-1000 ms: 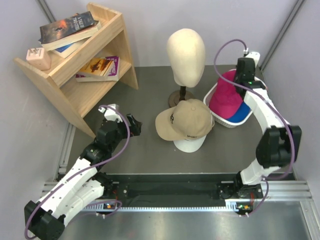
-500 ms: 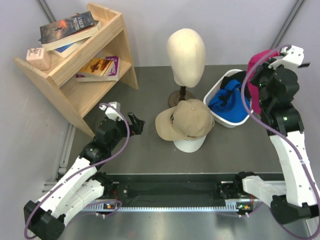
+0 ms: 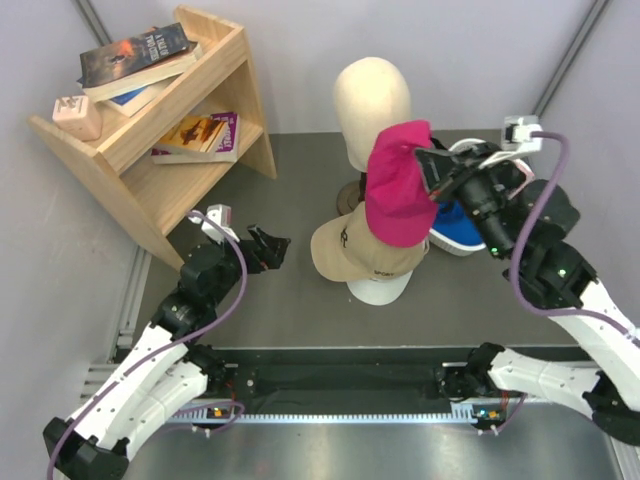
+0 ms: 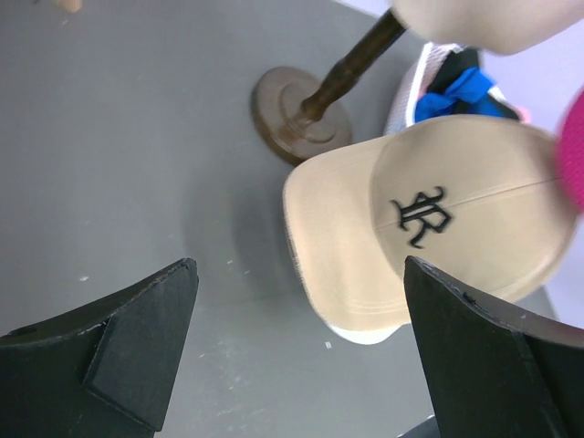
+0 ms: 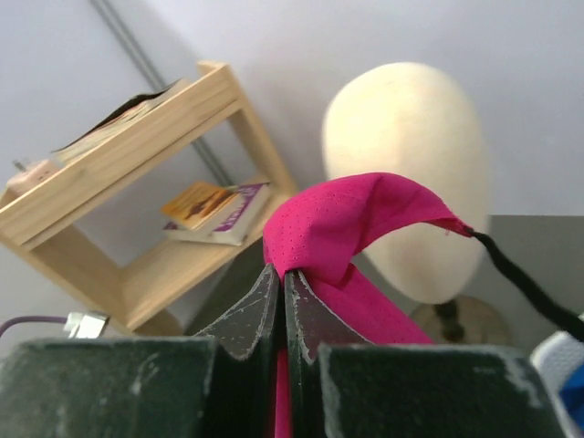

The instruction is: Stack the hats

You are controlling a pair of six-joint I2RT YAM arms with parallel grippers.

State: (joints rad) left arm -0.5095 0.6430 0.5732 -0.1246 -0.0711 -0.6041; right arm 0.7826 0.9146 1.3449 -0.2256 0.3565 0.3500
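Note:
A tan cap (image 3: 375, 245) with a black emblem lies on a white cap (image 3: 378, 291) at the table's middle; both show in the left wrist view, the tan cap (image 4: 438, 219) above the white rim (image 4: 365, 336). My right gripper (image 3: 425, 165) is shut on a magenta cap (image 3: 398, 185) and holds it in the air above the tan cap, in front of the mannequin head; the right wrist view shows the magenta fabric (image 5: 356, 228) pinched between shut fingers. A blue cap (image 3: 458, 222) lies in the basket. My left gripper (image 3: 275, 245) is open and empty, left of the stack.
A cream mannequin head (image 3: 371, 105) on a dark round stand (image 4: 299, 116) stands behind the stack. A white slatted basket (image 3: 462, 247) sits at the right. A wooden shelf (image 3: 150, 130) with books stands at the back left.
My right arm lifted the magenta cap out of the basket and swung it left, over the tan cap. The blue cap is now uncovered. The left gripper shifted slightly toward the stack.

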